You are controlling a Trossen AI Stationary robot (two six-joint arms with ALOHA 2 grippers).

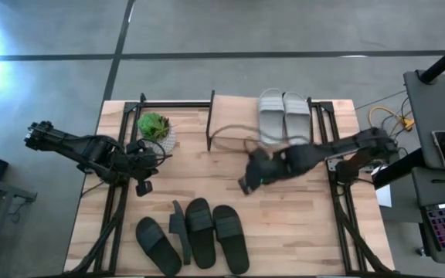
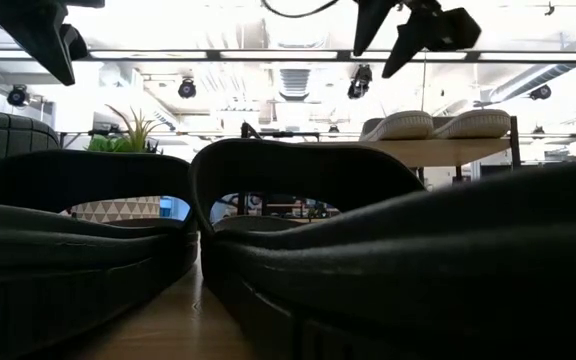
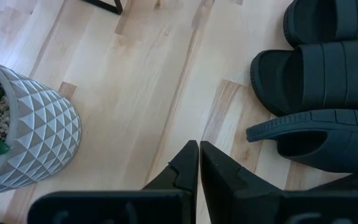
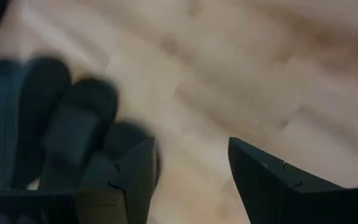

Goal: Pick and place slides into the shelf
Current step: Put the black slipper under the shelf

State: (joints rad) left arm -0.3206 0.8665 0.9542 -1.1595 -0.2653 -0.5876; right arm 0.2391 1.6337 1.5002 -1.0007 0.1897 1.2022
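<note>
Two grey slides [image 1: 284, 114] sit on the shelf [image 1: 230, 127]; black slides [image 1: 199, 232] lie at the counter [image 1: 284, 224] front. Right hand [image 1: 247, 182] is empty, fingers half open, above mid-counter. Steer it to the nearest black slide, straddle the strap, then close. Left hand [image 1: 141, 184] is pinched shut, idle near the plant [image 1: 156, 128].

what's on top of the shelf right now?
Two light grey slides lie side by side on the shelf top, as the high and low views show. Nothing else shows on it. The space under the plank is hidden from above and mostly blocked by black slides in the low view.
</note>
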